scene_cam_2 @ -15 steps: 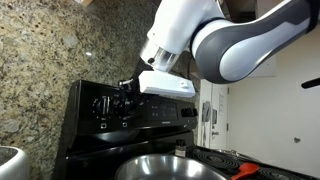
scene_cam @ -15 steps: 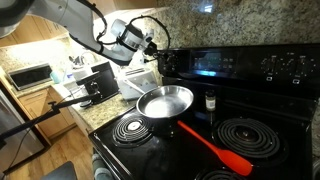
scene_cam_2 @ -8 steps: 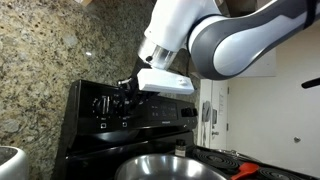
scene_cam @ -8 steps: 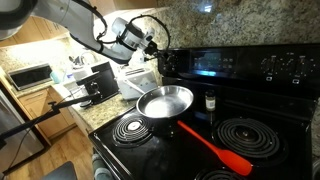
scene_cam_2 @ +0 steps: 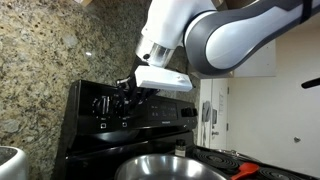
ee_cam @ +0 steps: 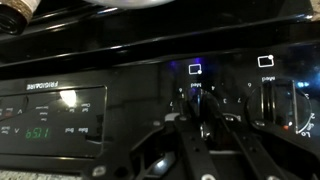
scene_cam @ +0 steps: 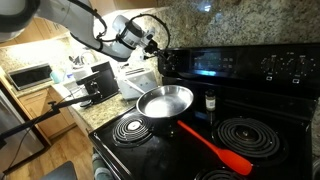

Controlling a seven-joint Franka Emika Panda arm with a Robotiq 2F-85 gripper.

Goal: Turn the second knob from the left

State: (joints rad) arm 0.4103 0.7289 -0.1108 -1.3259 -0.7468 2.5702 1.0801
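Observation:
The black stove's control panel (scene_cam: 240, 62) carries knobs at its left end. My gripper (scene_cam: 160, 53) is at those knobs, also in an exterior view (scene_cam_2: 124, 95). In the wrist view, which stands upside down, the gripper (ee_cam: 205, 118) is shut on the second knob from the left (ee_cam: 204, 104), one dark finger on each side of it. The outermost left knob (ee_cam: 285, 100) sits free beside it at the right edge of that view. The green display (ee_cam: 50, 115) lies at the left there. From outside, the held knob is mostly hidden by the fingers.
A steel pan (scene_cam: 165, 101) sits on the back left burner, with a red spatula (scene_cam: 215, 148) lying in front of it and a small dark bottle (scene_cam: 210, 99) beside it. A granite wall (scene_cam_2: 40, 70) rises behind the stove. A counter with a microwave (scene_cam: 30, 75) lies beside the stove.
The wrist and arm have shifted slightly left and turned a little while the fingers stay on the knob. Pan and spatula have not moved.

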